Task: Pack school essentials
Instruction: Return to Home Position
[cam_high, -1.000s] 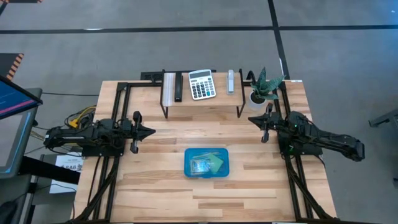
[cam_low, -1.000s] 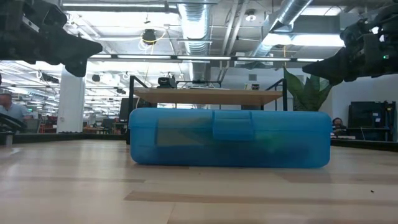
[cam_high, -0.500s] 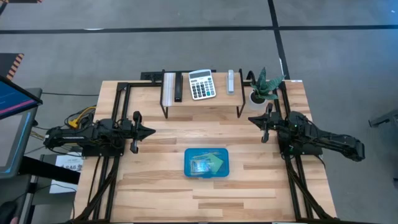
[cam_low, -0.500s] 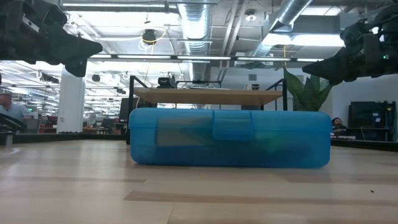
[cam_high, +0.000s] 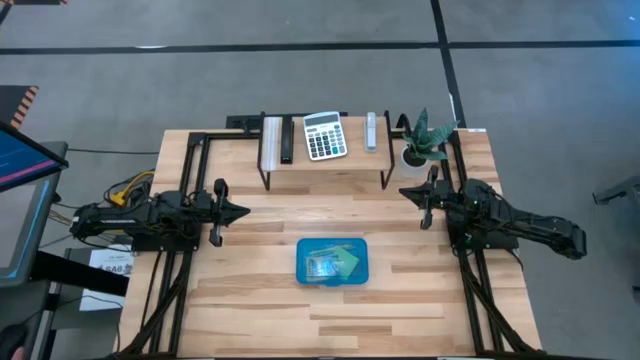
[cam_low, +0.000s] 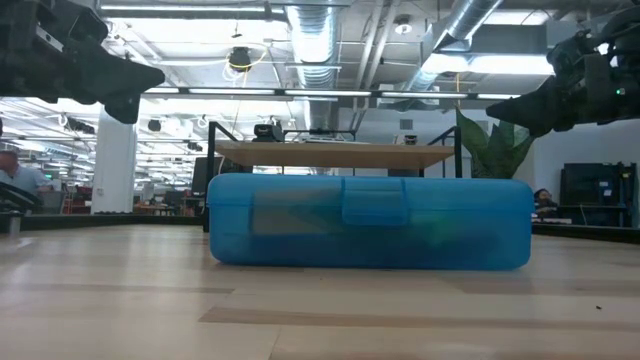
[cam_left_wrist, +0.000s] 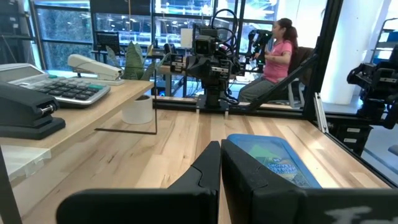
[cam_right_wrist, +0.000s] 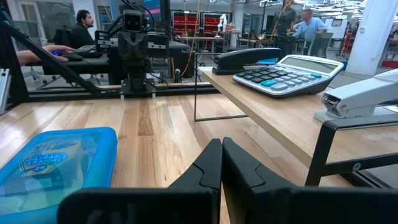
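Nothing that we can find has shifted since the earlier frames: both arms and the box sit exactly where they were half a second and a full second ago.

We see the left gripper (cam_high: 243, 211) held above the left side of the table (cam_high: 250, 300), pointing right toward the middle. Its wrist view shows its two dark fingers (cam_left_wrist: 208, 163) pressed together with only a thin seam between them. The right gripper (cam_high: 404, 190) hangs above the right side, a little farther back, pointing left. Its fingers (cam_right_wrist: 210, 162) are likewise pressed together, pinching nothing. From table height we find both grippers raised well clear of the wood, the left gripper (cam_low: 155, 74) and the right gripper (cam_low: 492, 116) at opposite upper corners.

Between the two arms, and nearer than either gripper, the blue supply box (cam_high: 332, 261) lies flat on the table, well apart from both. Its lid is down and its front latch (cam_low: 375, 203) sits flush. Through the clear lid we make out a printed crayon box (cam_right_wrist: 50, 155); the rest of the contents we cannot tell apart.

Along the far edge stands a low shelf (cam_high: 325, 172) carrying a calculator (cam_high: 325, 135), a black stapler (cam_high: 286, 140) to its left and a grey stapler (cam_high: 371, 131) to its right. A potted plant (cam_high: 420, 140) stands just right of the shelf. Beyond the table, a person in a pink top (cam_left_wrist: 277, 46) is seated.
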